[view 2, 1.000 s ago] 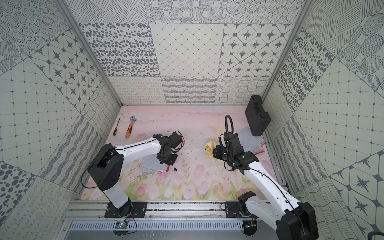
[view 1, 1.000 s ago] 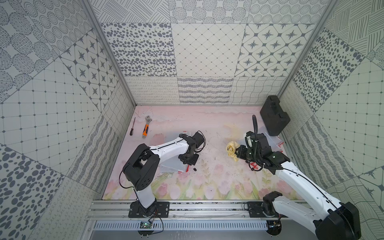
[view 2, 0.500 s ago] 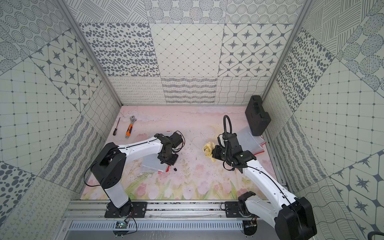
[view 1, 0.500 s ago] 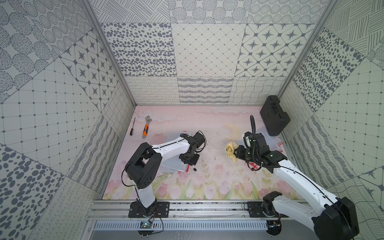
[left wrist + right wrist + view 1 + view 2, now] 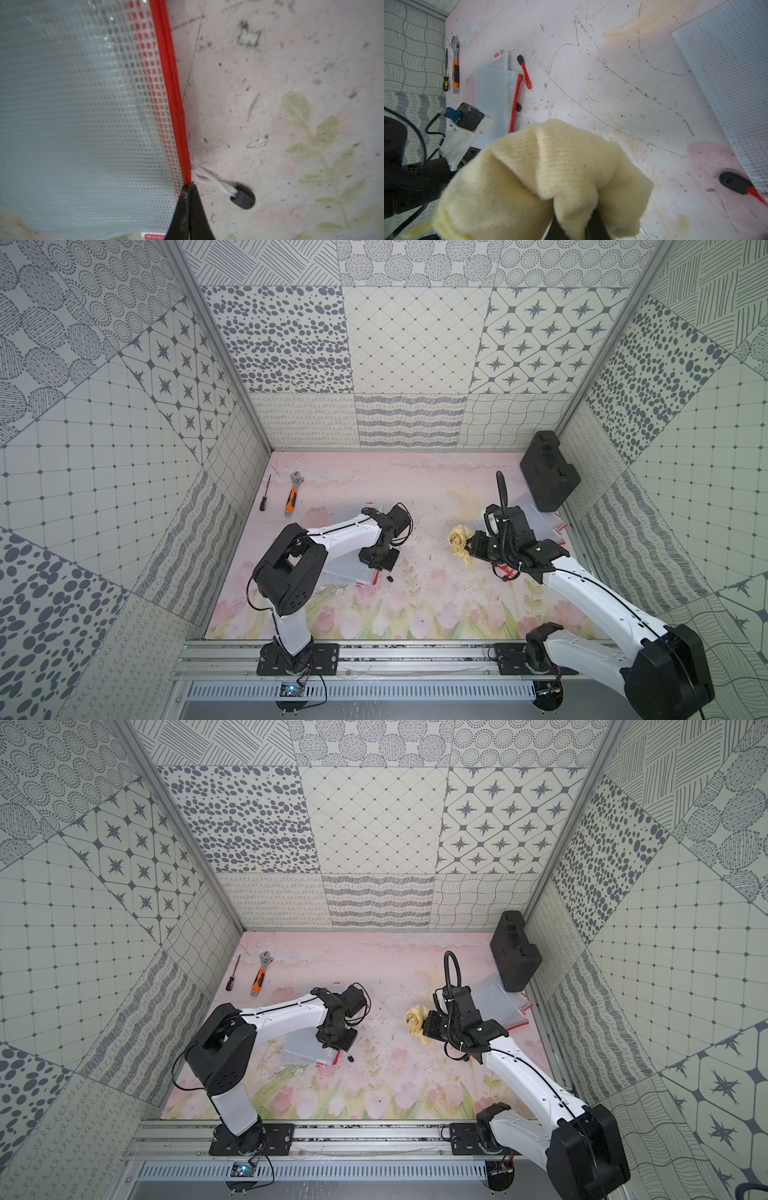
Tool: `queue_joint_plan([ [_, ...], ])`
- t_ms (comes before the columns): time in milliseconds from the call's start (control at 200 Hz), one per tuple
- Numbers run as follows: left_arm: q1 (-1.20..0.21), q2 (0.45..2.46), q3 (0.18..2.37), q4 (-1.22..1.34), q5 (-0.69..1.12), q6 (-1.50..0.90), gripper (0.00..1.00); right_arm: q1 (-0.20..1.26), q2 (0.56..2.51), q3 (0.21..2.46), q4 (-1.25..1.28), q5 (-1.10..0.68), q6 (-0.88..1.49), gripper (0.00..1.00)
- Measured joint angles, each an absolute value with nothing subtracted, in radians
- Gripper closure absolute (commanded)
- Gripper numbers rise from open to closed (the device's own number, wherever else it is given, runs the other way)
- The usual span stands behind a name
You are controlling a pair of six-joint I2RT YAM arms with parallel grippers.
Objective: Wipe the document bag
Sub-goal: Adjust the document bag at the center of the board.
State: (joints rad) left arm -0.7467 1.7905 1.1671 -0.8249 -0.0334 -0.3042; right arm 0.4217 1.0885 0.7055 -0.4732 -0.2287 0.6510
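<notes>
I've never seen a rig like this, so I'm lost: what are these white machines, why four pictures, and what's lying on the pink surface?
They are two robot arms on a rail, each ending in a two-fingered gripper. Both top views look down from one overhead camera pair; the other two come from cameras on the arms' wrists. The left gripper is shut, pinching the red zip edge of a clear mesh document bag. The right gripper is shut on a bunched yellow cloth, for wiping. Also on the pink table: a wrench, a screwdriver, a black case and a second mesh bag near the right arm.
</notes>
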Motion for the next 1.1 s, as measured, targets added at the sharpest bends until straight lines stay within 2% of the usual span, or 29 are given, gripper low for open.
queue_joint_plan([
  [355,-0.756,1.712,1.283,-0.875,-0.029,-0.303,1.00,0.422,1.098,0.704,-0.472,-0.228,0.648,1.00],
  [575,-0.783,1.624,1.441,-0.862,0.099,-0.309,1.00,0.422,1.102,0.708,-0.492,-0.206,0.639,1.00],
  [665,-0.794,1.587,1.446,-0.765,0.220,-0.353,1.00,0.421,1.078,0.718,-0.530,-0.168,0.627,1.00],
  [830,-0.802,1.505,1.340,-0.432,0.412,-0.527,1.00,0.413,1.029,0.746,-0.572,-0.141,0.609,1.00],
  [951,-0.779,1.448,1.250,-0.253,0.483,-0.630,1.00,0.413,1.035,0.749,-0.577,-0.146,0.604,1.00],
  [1101,-0.717,1.406,1.115,-0.187,0.513,-0.695,1.00,0.418,1.104,0.759,-0.576,-0.165,0.592,1.00],
])
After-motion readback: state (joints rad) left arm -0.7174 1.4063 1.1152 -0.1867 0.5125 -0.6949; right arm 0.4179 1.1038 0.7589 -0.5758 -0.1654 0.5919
